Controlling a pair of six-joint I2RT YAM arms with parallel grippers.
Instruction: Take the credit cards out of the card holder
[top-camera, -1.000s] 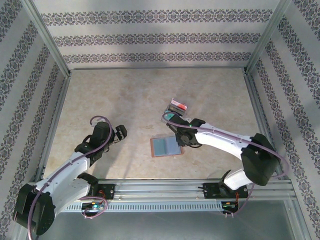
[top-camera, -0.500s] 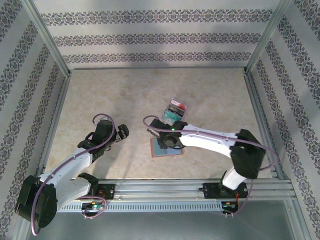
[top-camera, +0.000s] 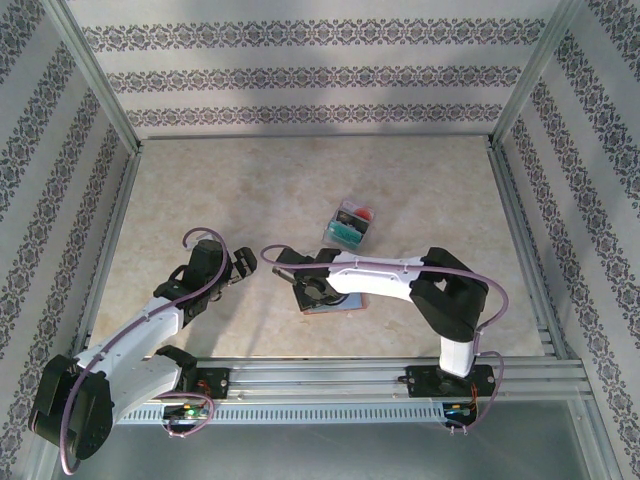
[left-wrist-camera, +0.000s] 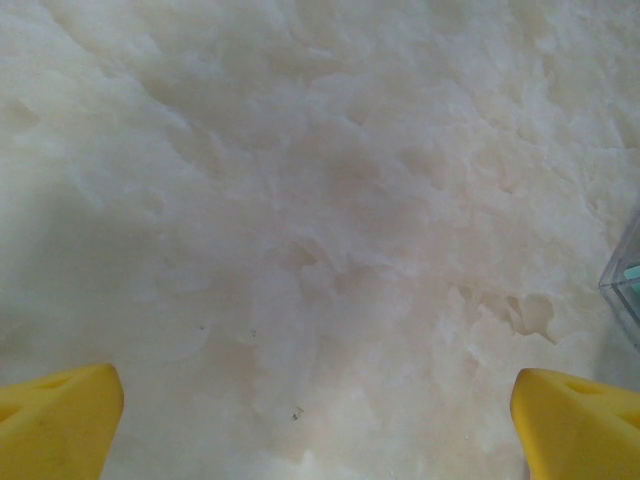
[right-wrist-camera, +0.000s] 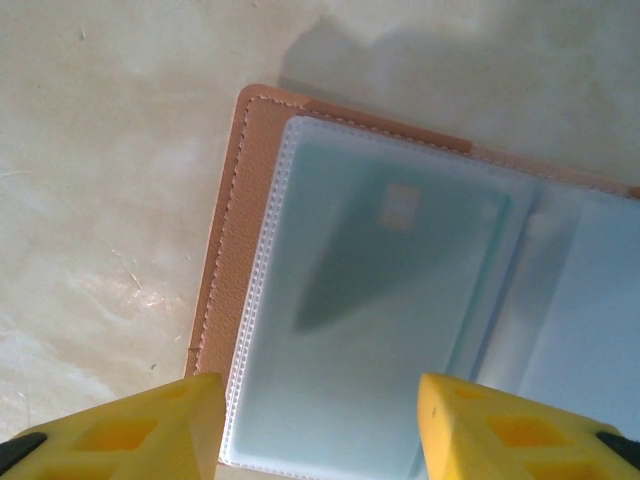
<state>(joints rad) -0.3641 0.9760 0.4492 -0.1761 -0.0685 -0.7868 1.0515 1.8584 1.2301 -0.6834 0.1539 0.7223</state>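
Our right gripper (right-wrist-camera: 320, 410) has swung left, fingers parted over the open card holder (right-wrist-camera: 238, 230) lying long-axis left-right; our left gripper (left-wrist-camera: 318, 415) stands spread wide.

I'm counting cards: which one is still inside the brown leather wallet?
The teal plastic card under the wallet's frosted sleeve; the other cards lie in the clear plastic tray.

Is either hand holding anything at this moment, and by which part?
Nothing is held. The left hand is open over the table; the right hand is open above the card holder, gripping nothing.
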